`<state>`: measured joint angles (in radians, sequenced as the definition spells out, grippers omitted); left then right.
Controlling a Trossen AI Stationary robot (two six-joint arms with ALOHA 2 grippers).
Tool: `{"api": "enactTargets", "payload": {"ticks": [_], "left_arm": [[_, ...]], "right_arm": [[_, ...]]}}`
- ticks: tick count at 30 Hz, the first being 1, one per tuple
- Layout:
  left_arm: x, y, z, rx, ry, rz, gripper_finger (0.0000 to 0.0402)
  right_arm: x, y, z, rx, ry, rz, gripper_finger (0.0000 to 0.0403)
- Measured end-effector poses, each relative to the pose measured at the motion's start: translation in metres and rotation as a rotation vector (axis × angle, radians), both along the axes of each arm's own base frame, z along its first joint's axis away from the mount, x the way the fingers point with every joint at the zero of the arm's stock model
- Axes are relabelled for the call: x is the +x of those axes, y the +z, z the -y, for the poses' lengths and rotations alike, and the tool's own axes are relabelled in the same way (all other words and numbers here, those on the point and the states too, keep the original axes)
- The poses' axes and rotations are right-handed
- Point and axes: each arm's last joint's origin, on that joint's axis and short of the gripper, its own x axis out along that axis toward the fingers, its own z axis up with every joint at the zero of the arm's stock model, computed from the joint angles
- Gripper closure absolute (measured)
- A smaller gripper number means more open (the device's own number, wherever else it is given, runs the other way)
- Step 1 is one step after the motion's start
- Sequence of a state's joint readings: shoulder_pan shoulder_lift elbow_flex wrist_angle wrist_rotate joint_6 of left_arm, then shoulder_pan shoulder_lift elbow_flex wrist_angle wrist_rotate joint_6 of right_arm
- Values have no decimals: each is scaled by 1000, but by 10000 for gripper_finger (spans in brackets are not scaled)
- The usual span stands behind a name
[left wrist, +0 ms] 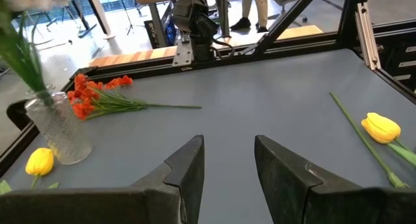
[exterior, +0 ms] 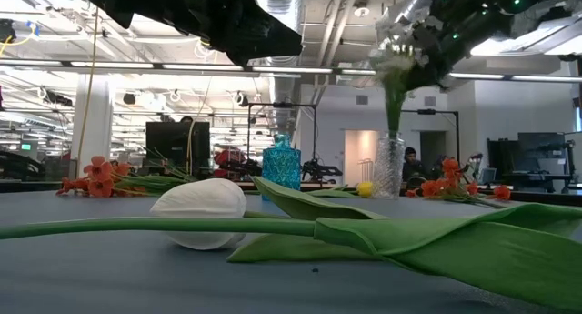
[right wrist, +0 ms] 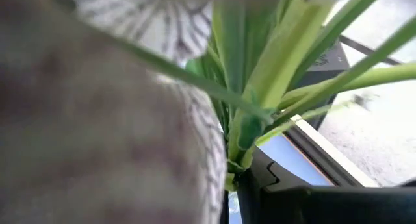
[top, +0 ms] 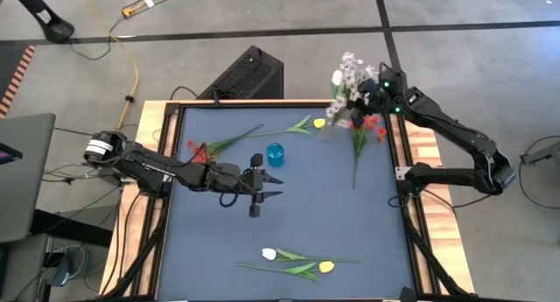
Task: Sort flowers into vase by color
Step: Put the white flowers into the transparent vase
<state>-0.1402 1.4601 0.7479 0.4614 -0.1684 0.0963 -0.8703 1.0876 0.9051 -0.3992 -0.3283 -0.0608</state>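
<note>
A clear glass vase (top: 332,127) (exterior: 389,164) (left wrist: 58,130) stands at the table's far right and holds sprays of white-pink blossoms (top: 350,74). My right gripper (top: 374,90) (right wrist: 237,178) is above it, among the blossoms, shut on green stems. My left gripper (top: 269,186) (left wrist: 227,143) hovers open over the table's middle, near a small blue vase (top: 276,153) (exterior: 281,164). Red flowers (top: 376,127) lie at the far left (top: 199,150) (exterior: 95,177) and beside the clear vase (left wrist: 88,97). A yellow tulip (top: 319,123) (left wrist: 40,162) lies by the clear vase. A white tulip (top: 269,254) (exterior: 200,212) and a yellow one (top: 326,267) (left wrist: 380,126) lie near the near edge. My right gripper holds the spray's green stems (right wrist: 242,143), coming from above over the clear vase. A blurred blossom hides one finger, so the kind of hold does not show. The stems hang down into the vase's mouth (exterior: 391,136) and the blossoms sit up around the gripper.
A wooden rim (top: 162,214) frames the dark table mat. A black box (top: 245,74) sits on the floor past the far edge. The room beyond the table holds desks, monitors and people. Bare mat lies between my left gripper and the near tulips.
</note>
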Motion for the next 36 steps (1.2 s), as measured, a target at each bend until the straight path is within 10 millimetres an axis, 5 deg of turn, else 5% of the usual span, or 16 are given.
{"api": "enactTargets", "payload": {"ticks": [19,36], "left_arm": [[0,-1,0,1,-1,-9,276],[0,-1,0,1,-1,-9,276]], "right_arm": [[32,-35,15,39,28,-130,368],[19,-23,5,22,62,-131,255]]}}
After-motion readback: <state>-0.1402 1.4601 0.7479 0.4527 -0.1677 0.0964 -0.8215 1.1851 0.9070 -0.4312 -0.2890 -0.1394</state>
